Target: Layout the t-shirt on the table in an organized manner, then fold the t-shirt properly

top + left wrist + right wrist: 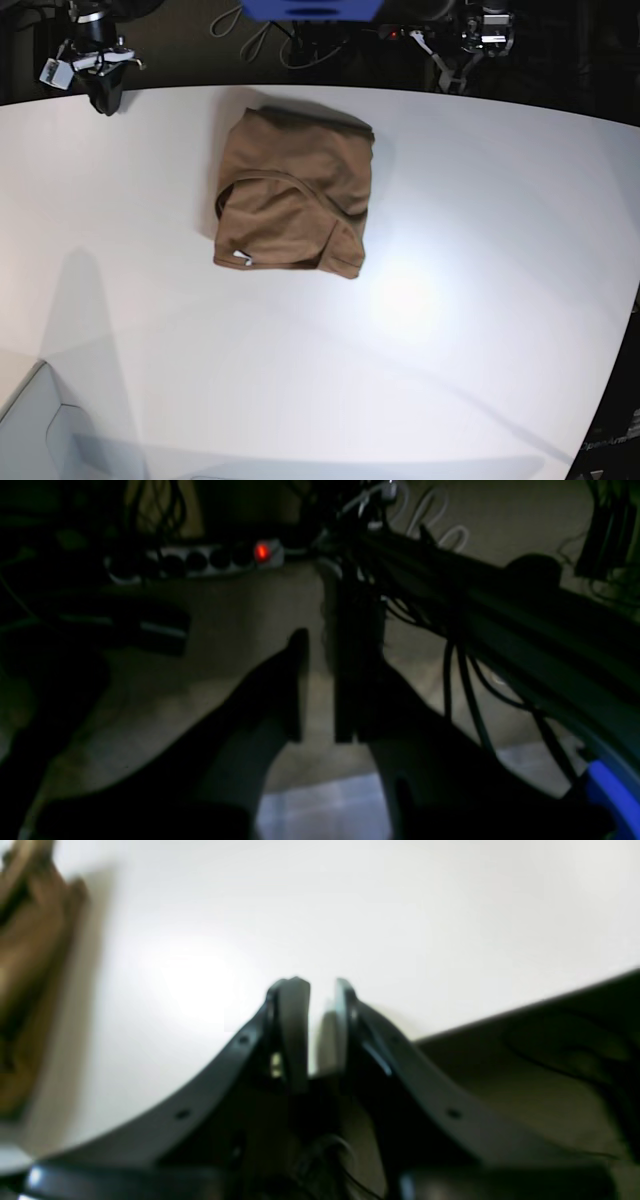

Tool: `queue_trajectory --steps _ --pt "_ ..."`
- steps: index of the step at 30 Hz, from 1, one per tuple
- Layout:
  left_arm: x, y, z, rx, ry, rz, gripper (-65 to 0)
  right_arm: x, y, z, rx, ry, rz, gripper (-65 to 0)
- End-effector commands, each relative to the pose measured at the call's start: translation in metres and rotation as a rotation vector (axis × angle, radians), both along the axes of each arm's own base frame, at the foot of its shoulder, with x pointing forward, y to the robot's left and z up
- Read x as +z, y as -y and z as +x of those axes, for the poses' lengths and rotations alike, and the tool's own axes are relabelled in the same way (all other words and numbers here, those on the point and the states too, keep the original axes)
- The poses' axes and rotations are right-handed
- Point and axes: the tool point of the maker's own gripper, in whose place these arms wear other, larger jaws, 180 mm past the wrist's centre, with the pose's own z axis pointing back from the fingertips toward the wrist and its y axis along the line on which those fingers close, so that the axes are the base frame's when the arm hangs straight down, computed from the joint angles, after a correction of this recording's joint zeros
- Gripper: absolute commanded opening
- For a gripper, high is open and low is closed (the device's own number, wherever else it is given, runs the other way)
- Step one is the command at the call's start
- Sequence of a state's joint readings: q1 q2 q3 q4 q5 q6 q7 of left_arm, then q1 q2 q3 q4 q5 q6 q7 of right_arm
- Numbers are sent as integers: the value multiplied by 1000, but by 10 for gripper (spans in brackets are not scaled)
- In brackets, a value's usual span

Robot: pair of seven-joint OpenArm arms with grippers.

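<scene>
The brown t-shirt [295, 190] lies folded into a compact rectangle on the far middle of the white table [450, 350], a small white tag at its near left corner. Its edge shows blurred at the left of the right wrist view [30, 965]. My right gripper [105, 100] [317, 987] hangs over the table's far left edge, away from the shirt, fingers nearly together with nothing between them. My left gripper [455, 80] [325, 645] is beyond the far edge, right of the shirt. It looks down at the dark floor, fingers close together and empty.
A power strip [195, 560] with a red light and loose cables [465, 680] lie on the floor behind the table. A blue object [310, 8] sits behind the far edge. A pale grey box [40, 430] stands at the near left corner.
</scene>
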State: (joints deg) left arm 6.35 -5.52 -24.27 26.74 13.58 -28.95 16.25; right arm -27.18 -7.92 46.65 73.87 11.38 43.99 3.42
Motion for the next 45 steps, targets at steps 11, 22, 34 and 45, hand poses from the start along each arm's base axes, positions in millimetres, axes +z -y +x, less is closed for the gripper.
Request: queue_trajectory --steps 11,22,34,45 --pt "5 0 22 -104 92 -1 -566 -60 -31 -53 159 -432 1 -565" --pt "5 -2 24 -103 95 2 -566 12 -45 1 353 -267 -199 -565" --pt "5 4 26 -101 99 -9 -566 71 -17 2 307 -220 -294 -565" --pt "4 14 26 -108 99 -21 -566 12 17 -63 134 -413 -167 -565"
